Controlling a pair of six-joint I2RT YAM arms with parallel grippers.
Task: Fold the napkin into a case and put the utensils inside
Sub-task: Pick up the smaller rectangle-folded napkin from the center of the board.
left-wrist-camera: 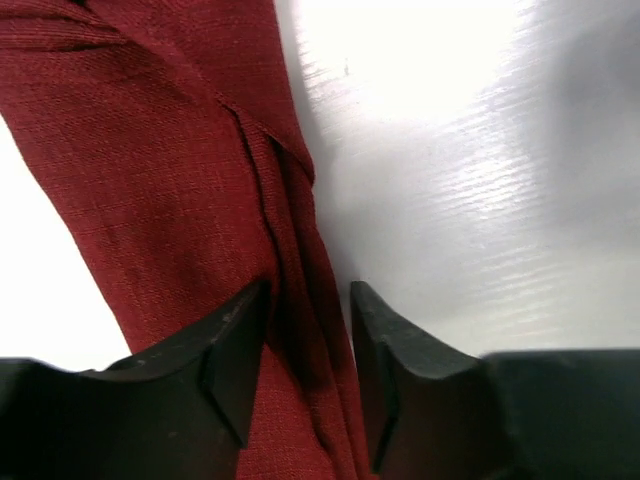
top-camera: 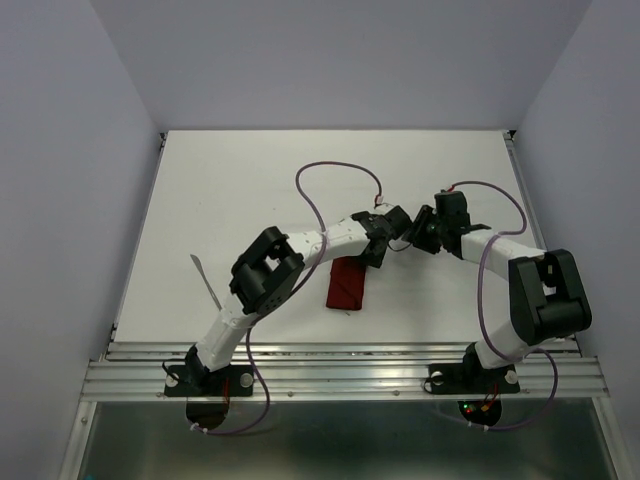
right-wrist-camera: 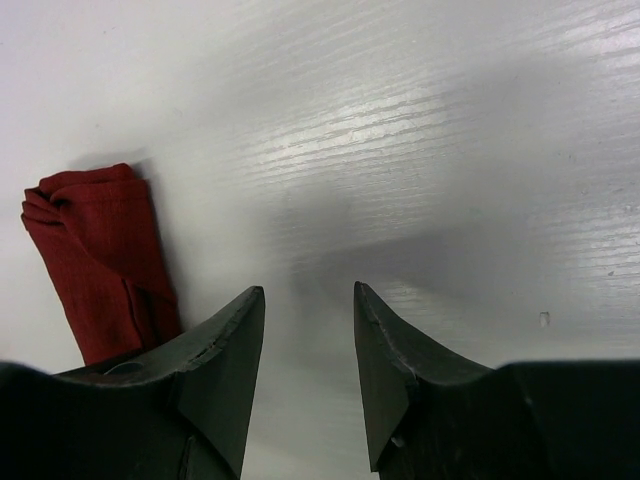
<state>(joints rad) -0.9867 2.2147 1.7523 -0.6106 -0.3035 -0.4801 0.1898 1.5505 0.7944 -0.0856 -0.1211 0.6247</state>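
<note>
the dark red soft cloth napkin [top-camera: 348, 285] is lying as a short folded bundle near the middle of the white table [top-camera: 250, 180], just on the near side of the two wrists. the left gripper [left-wrist-camera: 308, 300] is hovering low over the bundle's long layered edge. its jaws are standing parted, with the stacked folds running between them and not pinched. the right gripper [right-wrist-camera: 308, 300] is hanging spread and empty over bare table near the bundle's rounded end. a thin straight silver metal utensil [top-camera: 207, 282] is lying well apart at the table's left side; the spoon is not showing in any view. by the look of it, the folding is under way and the cutlery is waiting. to do this well, the left jaws should be taking all the layers at once, square across the edge. meanwhile the right should be pinning the far end so the strip is not twisting or springing open.
</note>
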